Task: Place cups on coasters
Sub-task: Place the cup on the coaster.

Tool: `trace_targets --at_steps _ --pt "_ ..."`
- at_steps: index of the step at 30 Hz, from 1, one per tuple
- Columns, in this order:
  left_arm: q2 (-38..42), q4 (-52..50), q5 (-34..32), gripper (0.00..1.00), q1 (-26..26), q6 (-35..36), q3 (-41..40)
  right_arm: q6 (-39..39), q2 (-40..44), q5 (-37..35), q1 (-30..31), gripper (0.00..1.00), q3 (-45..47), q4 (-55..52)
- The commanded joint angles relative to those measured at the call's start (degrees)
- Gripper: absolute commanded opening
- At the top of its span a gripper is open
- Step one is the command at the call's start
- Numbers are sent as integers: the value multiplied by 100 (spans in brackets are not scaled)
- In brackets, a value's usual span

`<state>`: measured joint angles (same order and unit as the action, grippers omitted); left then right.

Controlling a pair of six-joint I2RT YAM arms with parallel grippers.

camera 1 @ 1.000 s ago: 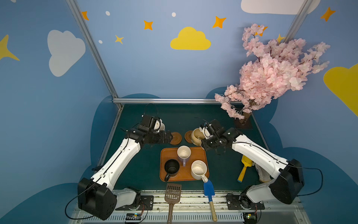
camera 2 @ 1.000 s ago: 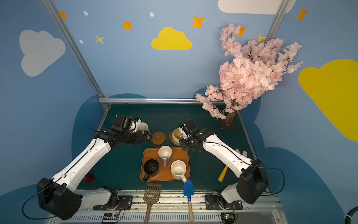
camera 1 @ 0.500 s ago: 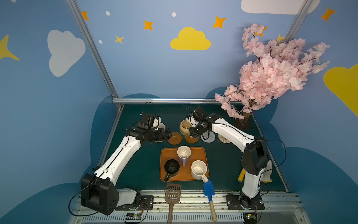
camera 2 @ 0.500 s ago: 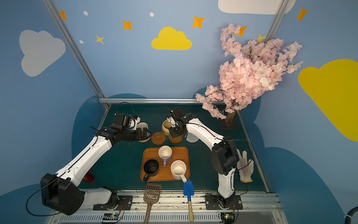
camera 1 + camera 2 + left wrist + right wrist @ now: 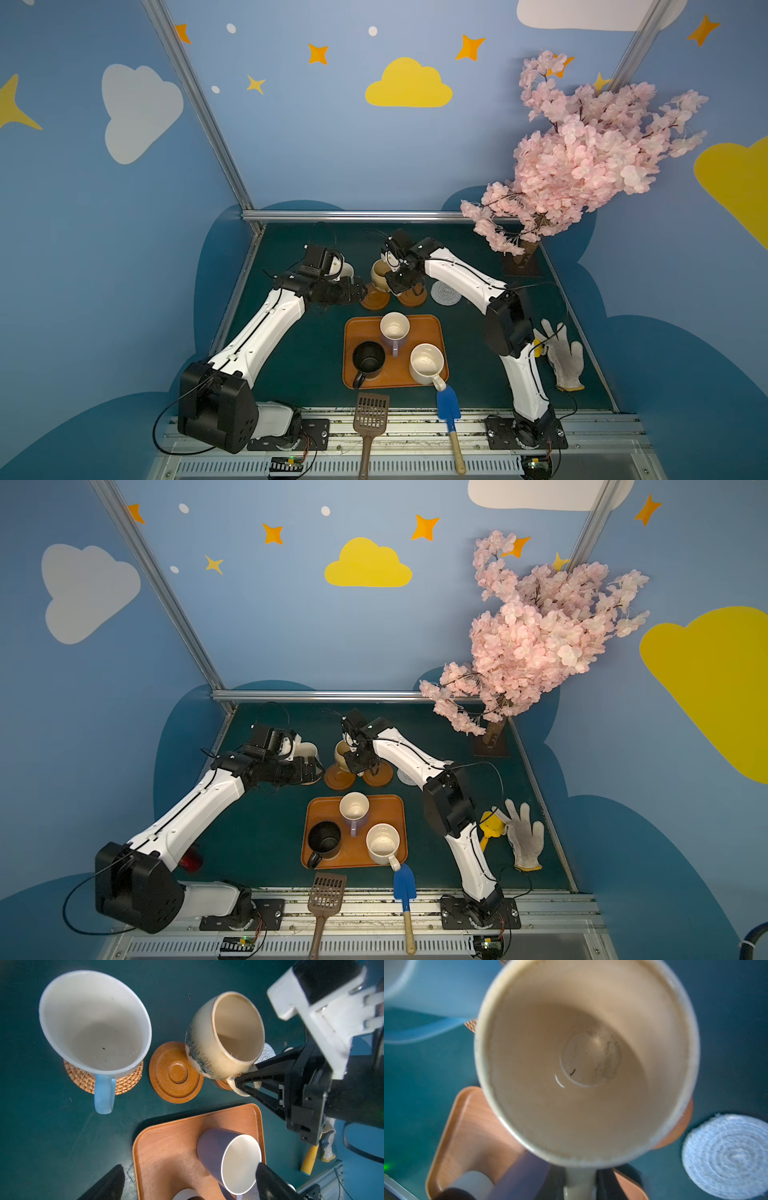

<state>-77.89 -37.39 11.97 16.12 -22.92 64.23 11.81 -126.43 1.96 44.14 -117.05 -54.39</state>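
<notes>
Swinging left, right gripper (image 5: pixel 245 1083) (clamped on tan mug (image 5: pixel 224 1036) handle) nears the bare wood coaster (image 5: pixel 175 1072), second placement likely close; left gripper (image 5: pixel 352 292) gapes.

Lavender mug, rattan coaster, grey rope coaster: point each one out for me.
lavender mug (image 5: pixel 209 1151): left wrist view, on its outer wall.
rattan coaster (image 5: pixel 81 1080): left wrist view, on the woven edge beside the blue handle.
grey rope coaster (image 5: pixel 735 1156): right wrist view, on its coiled centre.

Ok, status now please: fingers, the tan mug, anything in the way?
Left fingers open, by blue mug on rattan coaster. Right fingers shut on tan mug handle; mug tilted, not set. Wood coaster bare, nothing blocking.
</notes>
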Motion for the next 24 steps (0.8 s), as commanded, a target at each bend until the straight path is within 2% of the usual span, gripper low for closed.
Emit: trace_targets --at_steps 1,11,20,24 --pt "-21 -5 -86 98 -26 61 -57 768 -30 -133 120 0 -475 -108" --pt "64 -67 -222 98 -109 15 -123 1807 -676 -447 384 0 -1377 -889" --pt "65 -67 -195 98 -116 28 -174 1887 -787 -784 578 0 -1390 -877" --pt "113 -76 -212 98 -140 56 -233 1875 -813 -721 589 0 -1415 -886"
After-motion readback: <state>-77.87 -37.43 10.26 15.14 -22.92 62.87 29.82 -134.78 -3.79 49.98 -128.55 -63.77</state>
